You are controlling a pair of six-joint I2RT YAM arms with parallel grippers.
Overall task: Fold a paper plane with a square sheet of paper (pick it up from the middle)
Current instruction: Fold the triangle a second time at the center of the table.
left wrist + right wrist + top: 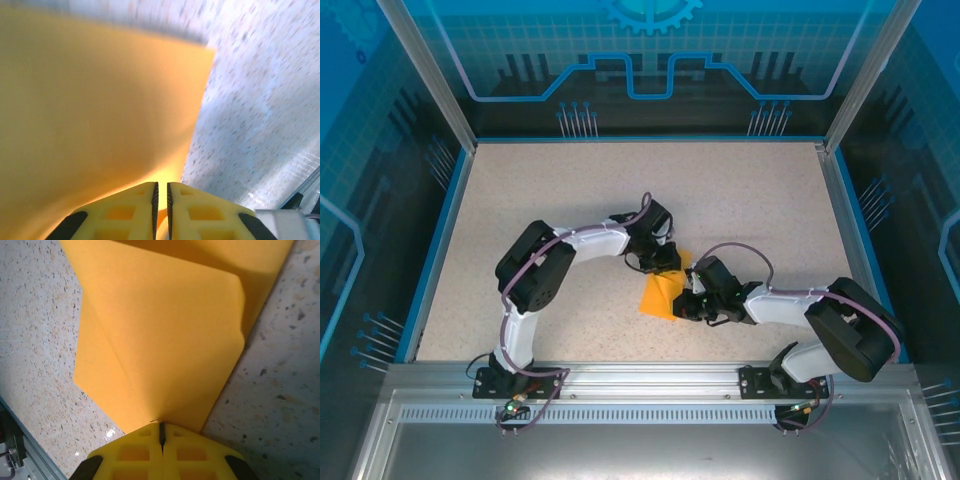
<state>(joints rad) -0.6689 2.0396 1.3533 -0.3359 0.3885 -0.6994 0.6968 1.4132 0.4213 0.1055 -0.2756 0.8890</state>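
Note:
The orange sheet of paper (pixel 658 296) lies creased on the speckled table between my two grippers. In the right wrist view the paper (pixel 165 340) shows a diagonal fold line and an overlapping flap, and my right gripper (pixel 161 428) is shut on its near edge. My right gripper (pixel 688 301) reaches in from the paper's right side. My left gripper (pixel 666 263) sits at the paper's far edge. In the left wrist view the paper (pixel 100 110) curves up close to the lens. My left gripper (pixel 161 189) has a narrow gap between its pads, with paper showing in the gap.
The speckled tabletop (pixel 760 210) spreads around the paper, bounded by a blue rim (pixel 440 240) and clear enclosure walls. A metal rail (pixel 650 375) with both arm bases runs along the near edge.

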